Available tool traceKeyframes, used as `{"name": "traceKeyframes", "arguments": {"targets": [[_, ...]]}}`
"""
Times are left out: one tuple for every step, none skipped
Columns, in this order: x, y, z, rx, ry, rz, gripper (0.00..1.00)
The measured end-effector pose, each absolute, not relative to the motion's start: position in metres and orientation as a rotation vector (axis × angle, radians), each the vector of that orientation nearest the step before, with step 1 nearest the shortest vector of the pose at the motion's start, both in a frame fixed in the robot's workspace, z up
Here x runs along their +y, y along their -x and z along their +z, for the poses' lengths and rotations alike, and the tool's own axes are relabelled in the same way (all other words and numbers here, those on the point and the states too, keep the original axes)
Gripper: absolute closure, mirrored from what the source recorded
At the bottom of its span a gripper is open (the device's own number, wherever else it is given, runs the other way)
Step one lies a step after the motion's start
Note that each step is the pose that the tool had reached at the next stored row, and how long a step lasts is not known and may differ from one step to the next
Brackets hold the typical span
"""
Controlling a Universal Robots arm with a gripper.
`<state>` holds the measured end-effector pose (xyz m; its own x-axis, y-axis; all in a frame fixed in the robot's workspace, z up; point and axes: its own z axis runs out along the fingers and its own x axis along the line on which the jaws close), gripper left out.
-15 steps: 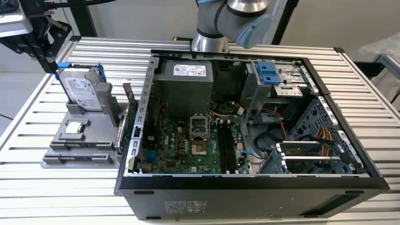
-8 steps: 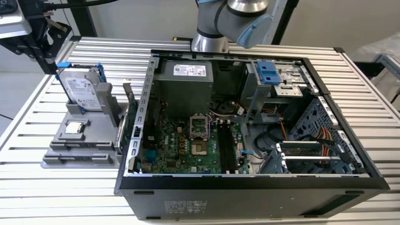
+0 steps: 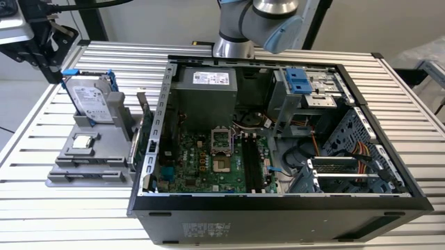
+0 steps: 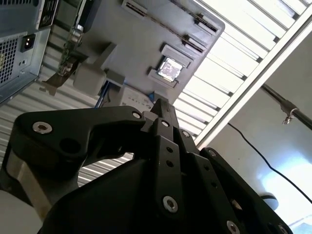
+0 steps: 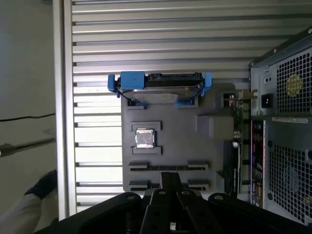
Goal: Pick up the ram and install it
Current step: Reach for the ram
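Your claw hangs above the grey holder on the slatted bench. Its fingertips are pressed together with nothing between them. The ram stands on edge in a slot of that holder. It shows as a thin dark strip near the fingertips, not gripped, with the silver processor chip beside it. Past the chip, the hard drive sits in its blue frame. In the exterior view, the holder lies just beside the open computer case, on the exterior view's left. The black motherboard slots inside the case are well apart from the holder.
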<state>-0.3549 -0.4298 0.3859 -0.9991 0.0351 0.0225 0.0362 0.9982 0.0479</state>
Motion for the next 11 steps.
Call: {"name": "traceKeyframes", "arguments": {"targets": [[-0.4307,0.3549,0.3859,-3.118,0.055,-0.075,1.0],[-0.4318,0.3549,0.3858,-3.119,0.054,-0.075,1.0],[-0.4328,0.3549,0.3859,-3.118,0.053,-0.075,1.0],[-0.4336,0.3549,0.3858,-3.119,0.051,-0.075,1.0],[-0.4347,0.3549,0.3857,-3.119,0.049,-0.075,1.0],[-0.4355,0.3549,0.3856,-3.119,0.047,-0.075,1.0],[-0.4363,0.3549,0.3855,-3.119,0.045,-0.075,1.0],[-0.4369,0.3549,0.3854,-3.119,0.043,-0.075,1.0],[-0.4378,0.3549,0.3852,-3.119,0.041,-0.075,1.0],[-0.4384,0.3549,0.3851,-3.119,0.04,-0.075,1.0],[-0.4393,0.3549,0.3851,-3.118,0.039,-0.075,1.0]]}}
